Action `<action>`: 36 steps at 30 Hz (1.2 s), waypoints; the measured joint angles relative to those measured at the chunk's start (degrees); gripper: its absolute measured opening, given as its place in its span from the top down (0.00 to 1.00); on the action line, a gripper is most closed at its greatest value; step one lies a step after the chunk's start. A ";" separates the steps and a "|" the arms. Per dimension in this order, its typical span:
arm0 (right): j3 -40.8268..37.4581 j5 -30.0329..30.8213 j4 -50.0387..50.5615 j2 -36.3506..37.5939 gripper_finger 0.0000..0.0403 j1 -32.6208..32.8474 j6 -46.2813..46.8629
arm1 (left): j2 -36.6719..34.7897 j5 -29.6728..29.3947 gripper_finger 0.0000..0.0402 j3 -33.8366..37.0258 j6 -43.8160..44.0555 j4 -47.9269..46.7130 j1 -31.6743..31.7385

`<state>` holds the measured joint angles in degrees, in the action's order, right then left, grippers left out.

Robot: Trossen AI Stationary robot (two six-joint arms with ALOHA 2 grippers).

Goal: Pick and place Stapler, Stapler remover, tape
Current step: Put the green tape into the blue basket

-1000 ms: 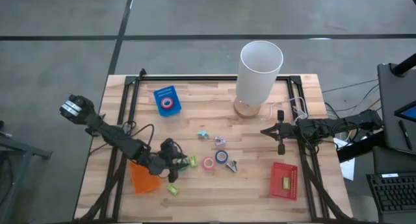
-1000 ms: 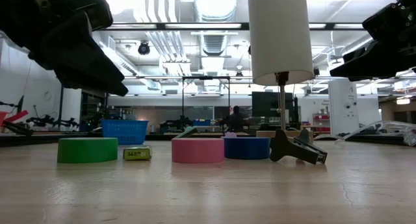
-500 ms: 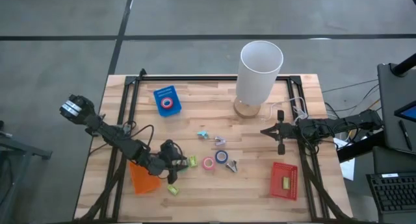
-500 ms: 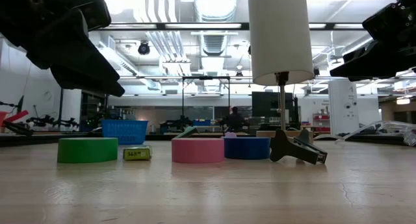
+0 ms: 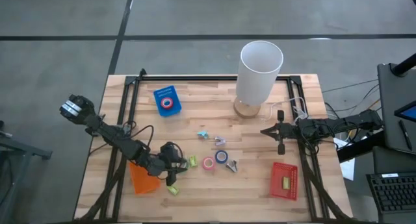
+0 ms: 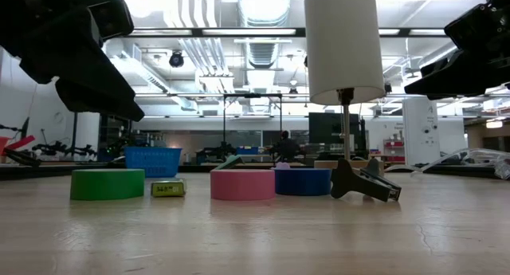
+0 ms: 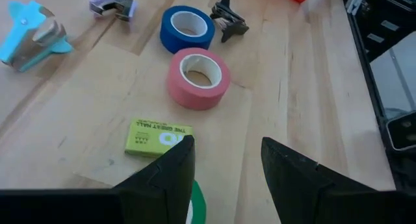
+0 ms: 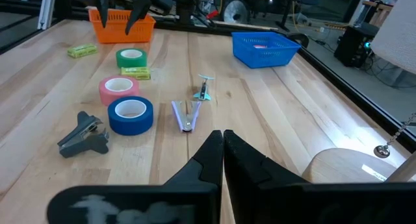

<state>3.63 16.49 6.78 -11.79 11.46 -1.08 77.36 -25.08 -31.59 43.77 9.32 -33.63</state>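
Observation:
Green tape (image 6: 107, 184), pink tape (image 7: 198, 76) and blue tape (image 7: 187, 28) lie flat on the table in a row, with a black claw-shaped stapler remover (image 7: 229, 17) just past the blue roll. Red tape (image 5: 168, 102) lies in a blue basket (image 5: 158, 95). I cannot make out a stapler. My left gripper (image 7: 227, 169) hangs open just above the green tape (image 7: 197, 204), slanting down and touching nothing. My right gripper (image 8: 223, 149) waits shut at the table's right side (image 5: 263, 130).
A yellow-green box (image 7: 158, 136) lies beside the green tape, and another (image 5: 173, 189) nearer the front edge. Small light-blue (image 5: 203, 134) and purple (image 5: 220, 141) tools lie mid-table. An orange basket (image 5: 142, 178) sits front left, a red one (image 5: 284, 180) front right, and a white lamp (image 5: 260, 71) at the back.
My left gripper has turned slightly at the wrist while staying above the green tape, still open. Nothing on the table has moved.

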 joint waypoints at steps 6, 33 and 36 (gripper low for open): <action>0.00 0.00 0.01 0.00 0.98 0.00 0.00 | 0.00 2.11 0.56 0.00 1.36 -1.29 -0.05; 0.00 0.00 0.01 0.00 0.98 0.00 0.00 | 5.57 -1.57 0.56 0.00 8.44 -13.17 0.26; -0.01 0.00 0.00 0.02 0.98 -0.02 0.00 | 6.80 -1.83 0.56 0.00 9.31 -12.42 0.37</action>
<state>3.62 16.49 6.78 -11.77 11.45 -1.08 84.16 -26.92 -31.59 53.08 -3.09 -33.26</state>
